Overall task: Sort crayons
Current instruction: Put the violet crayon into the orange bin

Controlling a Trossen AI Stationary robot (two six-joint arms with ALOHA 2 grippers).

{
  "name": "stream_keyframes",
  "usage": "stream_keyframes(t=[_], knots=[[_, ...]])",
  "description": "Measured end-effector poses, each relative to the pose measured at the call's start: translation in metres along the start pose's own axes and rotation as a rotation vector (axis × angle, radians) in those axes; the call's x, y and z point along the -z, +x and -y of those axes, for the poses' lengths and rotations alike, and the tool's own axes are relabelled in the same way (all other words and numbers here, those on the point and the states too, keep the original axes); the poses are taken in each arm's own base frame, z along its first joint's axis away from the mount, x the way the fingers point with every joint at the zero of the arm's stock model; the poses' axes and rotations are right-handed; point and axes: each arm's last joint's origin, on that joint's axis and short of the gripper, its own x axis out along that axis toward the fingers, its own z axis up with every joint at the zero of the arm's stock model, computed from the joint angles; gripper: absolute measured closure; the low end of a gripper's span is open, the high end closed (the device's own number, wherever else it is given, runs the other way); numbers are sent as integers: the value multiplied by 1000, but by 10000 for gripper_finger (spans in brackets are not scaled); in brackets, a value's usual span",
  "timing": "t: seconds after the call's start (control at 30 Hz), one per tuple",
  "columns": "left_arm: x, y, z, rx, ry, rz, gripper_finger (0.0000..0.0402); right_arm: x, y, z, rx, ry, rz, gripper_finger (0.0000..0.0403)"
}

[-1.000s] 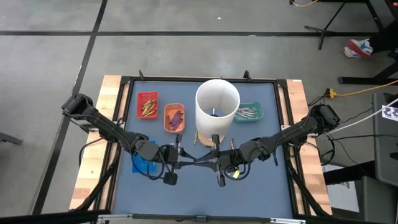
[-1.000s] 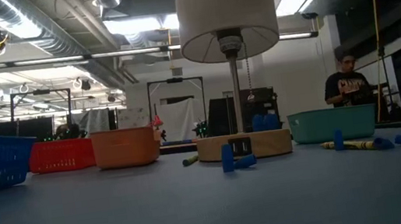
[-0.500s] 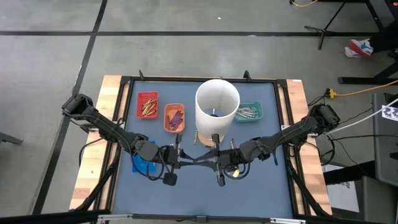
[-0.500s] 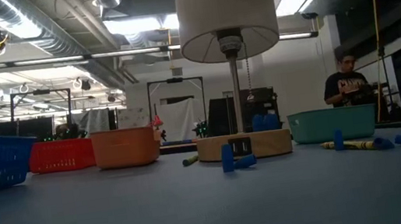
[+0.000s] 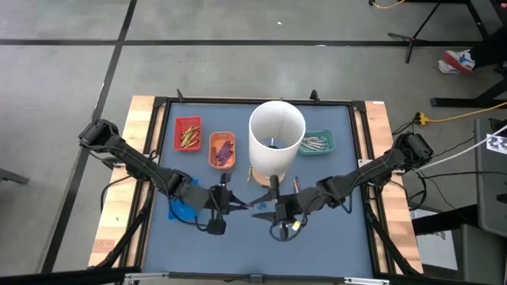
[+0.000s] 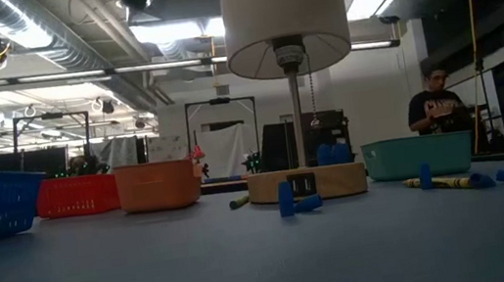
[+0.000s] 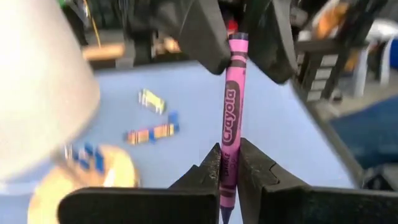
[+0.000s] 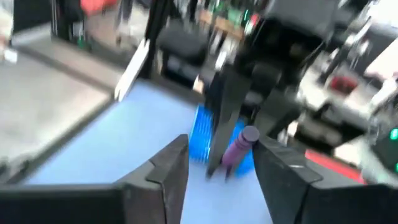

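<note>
Purple crayon [image 7: 229,121] above blue table [image 5: 333,245], workshop bkgd.

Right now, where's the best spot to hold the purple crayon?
Probably low on its wrapped body, where the left gripper already pinches the purple crayon, fingers on opposite sides. It's thin and round, so squeezing across the middle steadies it. The right gripper stands open.

White lamp shade [image 5: 276,145] on a round wooden base [image 6: 306,183], centre of the blue table [image 5: 333,241]. Red tray [image 5: 188,133] at 10 o'clock, orange tray [image 5: 222,150] beside it, teal tray [image 5: 318,142] at 2 o'clock, blue basket [image 5: 183,209] at 8 o'clock. Person [image 6: 435,107] in background.
</note>
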Motion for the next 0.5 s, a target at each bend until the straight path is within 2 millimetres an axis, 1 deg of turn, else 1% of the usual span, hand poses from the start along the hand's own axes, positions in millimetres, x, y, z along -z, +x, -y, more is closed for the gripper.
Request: stream_keyframes(t=[0.1, 0.23, 0.37, 0.5], knots=[[12, -1, -2, -17, -11, -113, 392, 13, -1, -5, -42, 34, -130, 229], [24, -3, -7, -99, -22, -232, 392, 31, -7, -12, -101, 94, -330, 230], [36, -6, -18, -259, -36, -332, 392, 48, -14, -14, -105, 157, -522, 230], [47, -9, -39, -468, -79, -412, 392, 57, -20, -17, -142, 248, -632, 230]])
